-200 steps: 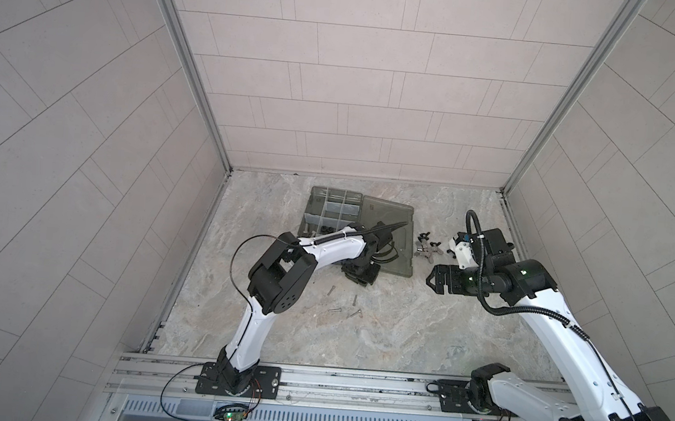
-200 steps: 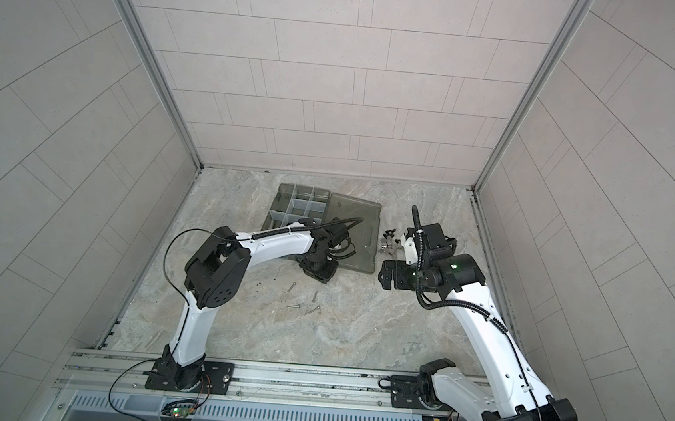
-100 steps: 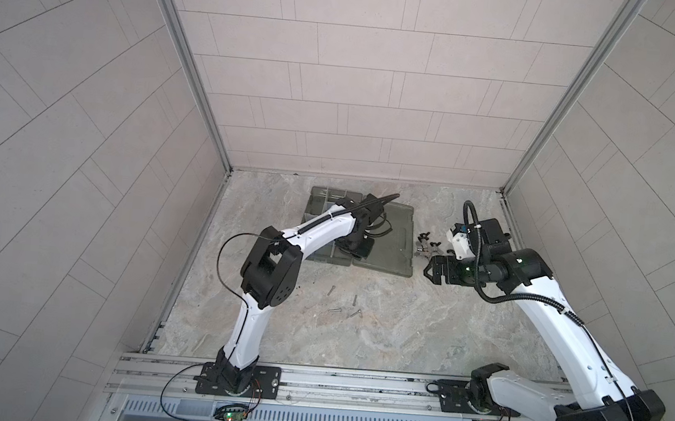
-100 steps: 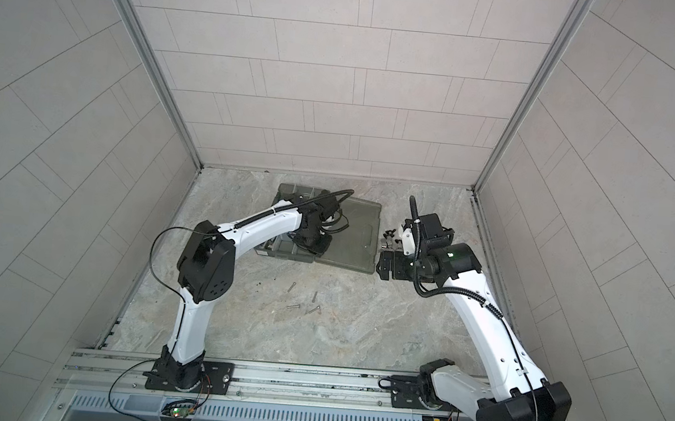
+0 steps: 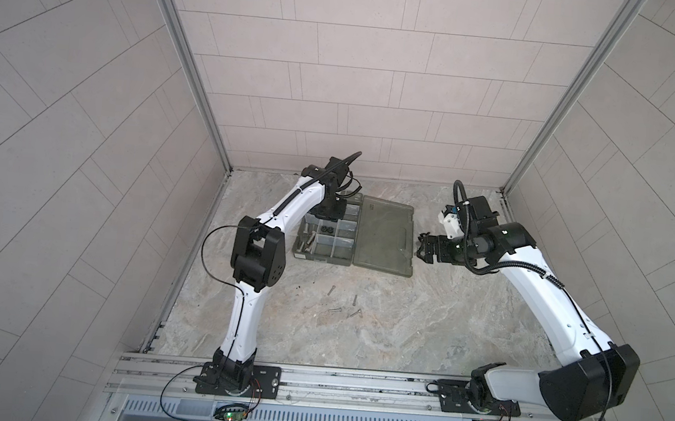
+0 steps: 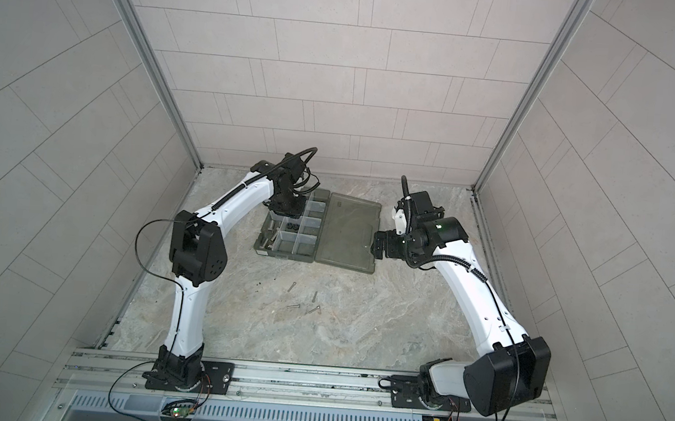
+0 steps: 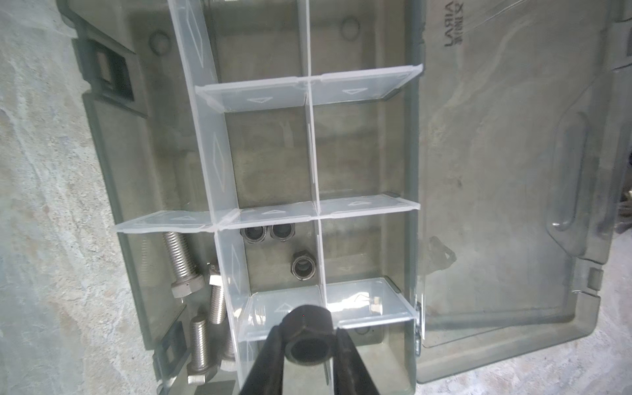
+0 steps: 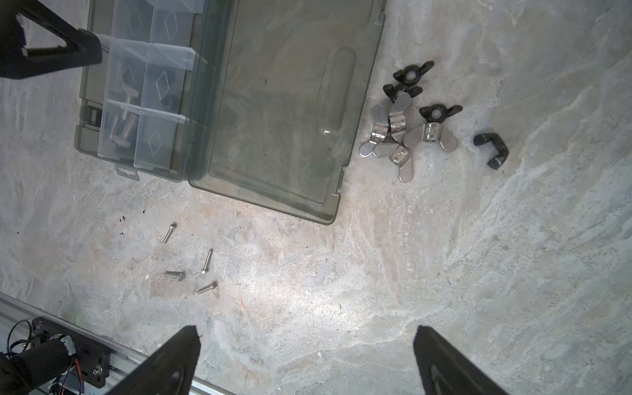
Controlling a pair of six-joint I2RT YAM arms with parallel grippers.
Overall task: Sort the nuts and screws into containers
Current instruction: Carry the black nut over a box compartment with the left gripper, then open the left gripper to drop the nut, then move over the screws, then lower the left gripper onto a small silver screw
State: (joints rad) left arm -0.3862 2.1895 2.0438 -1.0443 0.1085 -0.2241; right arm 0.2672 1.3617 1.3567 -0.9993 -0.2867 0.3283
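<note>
Your left gripper (image 7: 309, 352) is closed most of the way, its two black fingers (image 7: 266, 362) pinching a black hex nut (image 7: 309, 333) between them. It hangs over the divided half of the organiser case (image 5: 322, 258), just beside the compartment (image 7: 273, 261) where three more nuts (image 7: 303, 269) lie. The neighbouring compartment holds thick silver bolts (image 7: 180, 260). Your right gripper (image 8: 306, 330) is spread wide and holds nothing, hovering above the bare marbled table (image 8: 376, 273) near the flat lid (image 8: 284, 102). Four thin screws (image 8: 206, 261) lie loose on the table, apart from the case on the side toward the arm bases. A cluster of silver and black wing nuts (image 8: 400, 136) sits just beside the lid's outer edge
</note>
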